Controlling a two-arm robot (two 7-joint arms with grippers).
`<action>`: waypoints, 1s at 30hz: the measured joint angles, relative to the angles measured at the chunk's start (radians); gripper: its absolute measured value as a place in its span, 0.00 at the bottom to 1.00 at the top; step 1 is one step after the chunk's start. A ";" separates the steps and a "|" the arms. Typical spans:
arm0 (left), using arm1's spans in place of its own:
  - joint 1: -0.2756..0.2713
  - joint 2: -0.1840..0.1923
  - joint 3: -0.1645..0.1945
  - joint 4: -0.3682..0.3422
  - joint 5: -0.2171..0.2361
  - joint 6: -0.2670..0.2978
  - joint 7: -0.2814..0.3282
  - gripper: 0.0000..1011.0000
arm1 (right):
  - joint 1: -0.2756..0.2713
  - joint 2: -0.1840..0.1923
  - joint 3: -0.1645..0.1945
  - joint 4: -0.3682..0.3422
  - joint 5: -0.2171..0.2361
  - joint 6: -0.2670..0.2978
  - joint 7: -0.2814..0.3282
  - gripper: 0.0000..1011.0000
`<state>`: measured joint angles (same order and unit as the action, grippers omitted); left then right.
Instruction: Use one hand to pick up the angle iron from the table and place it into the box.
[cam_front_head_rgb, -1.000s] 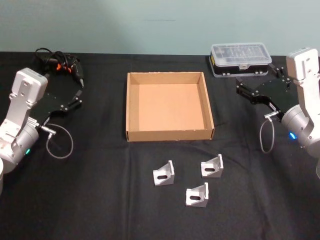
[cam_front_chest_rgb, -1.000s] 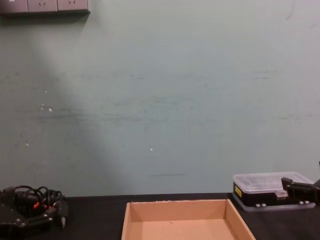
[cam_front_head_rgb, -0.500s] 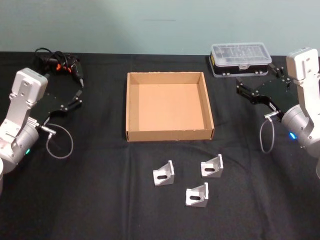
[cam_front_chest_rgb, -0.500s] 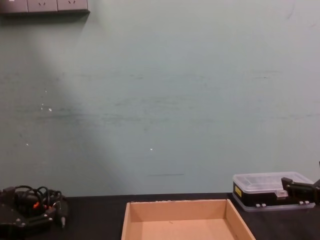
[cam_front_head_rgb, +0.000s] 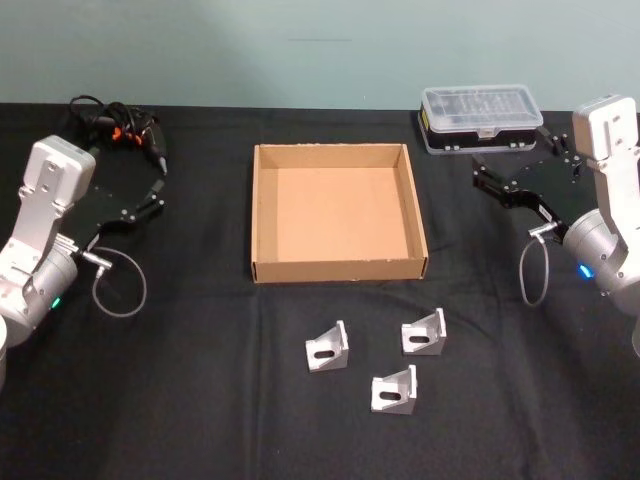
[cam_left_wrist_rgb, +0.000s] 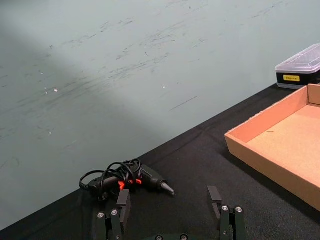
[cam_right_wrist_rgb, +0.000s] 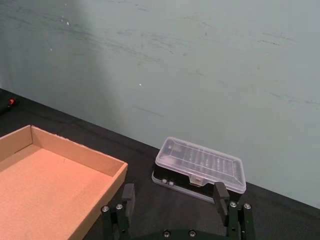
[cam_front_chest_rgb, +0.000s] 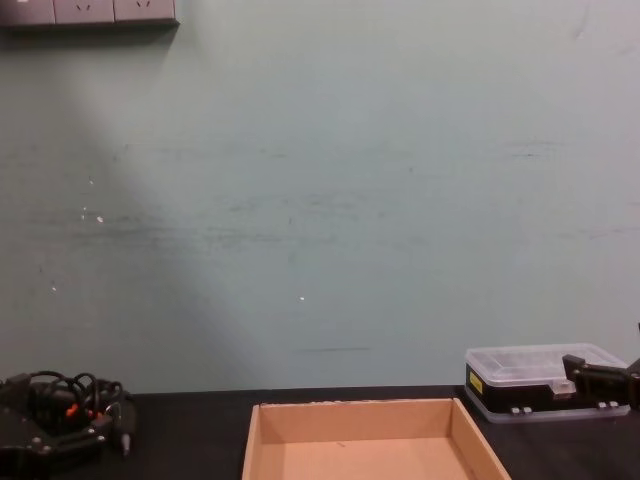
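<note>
Nothing has moved since the earlier frames: both arms stand where they did and the parts lie as before. The black left gripper (cam_front_head_rgb: 160, 186) on its silver-grey boxy arm hangs over the left side of the flat black matte table (cam_front_head_rgb: 200, 350), its fingers (cam_left_wrist_rgb: 123, 200) spread wide with nothing between them. Just beyond it, at the table's far left, lies a black corded hand tool with red markings (cam_front_head_rgb: 122, 130). The black right gripper (cam_front_head_rgb: 478, 173) hangs over the right side, also wide open and empty. It points toward a black plastic case with a clear lid (cam_front_head_rgb: 480, 115), which sits near the far right edge.

Between the two arms, the wide shallow tan cardboard box (cam_front_head_rgb: 340, 268) rests on the table with nothing in it. Three silver-grey metal angle irons lie on the table on the robot's side of the box, apart from it and from each other. One (cam_front_head_rgb: 328, 347) is to the left, one (cam_front_head_rgb: 424, 333) to the right, and one (cam_front_head_rgb: 395, 390) nearest the robot. Both grippers are well apart from them.
</note>
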<state>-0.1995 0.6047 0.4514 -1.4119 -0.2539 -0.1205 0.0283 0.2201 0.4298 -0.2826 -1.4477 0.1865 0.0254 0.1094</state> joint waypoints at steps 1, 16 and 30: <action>0.000 0.000 0.000 0.000 0.000 0.000 0.000 0.99 | 0.000 0.000 0.000 0.000 0.000 0.000 0.000 0.99; 0.000 0.000 0.000 0.000 0.000 0.000 0.000 0.99 | -0.001 -0.005 0.021 -0.001 -0.002 0.001 0.008 0.99; 0.000 0.000 0.000 0.000 0.000 0.000 0.000 0.99 | 0.014 0.078 0.071 -0.121 0.051 0.070 0.203 0.99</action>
<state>-0.1995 0.6047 0.4514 -1.4120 -0.2539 -0.1205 0.0283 0.2343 0.5080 -0.2116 -1.5684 0.2379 0.0952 0.3127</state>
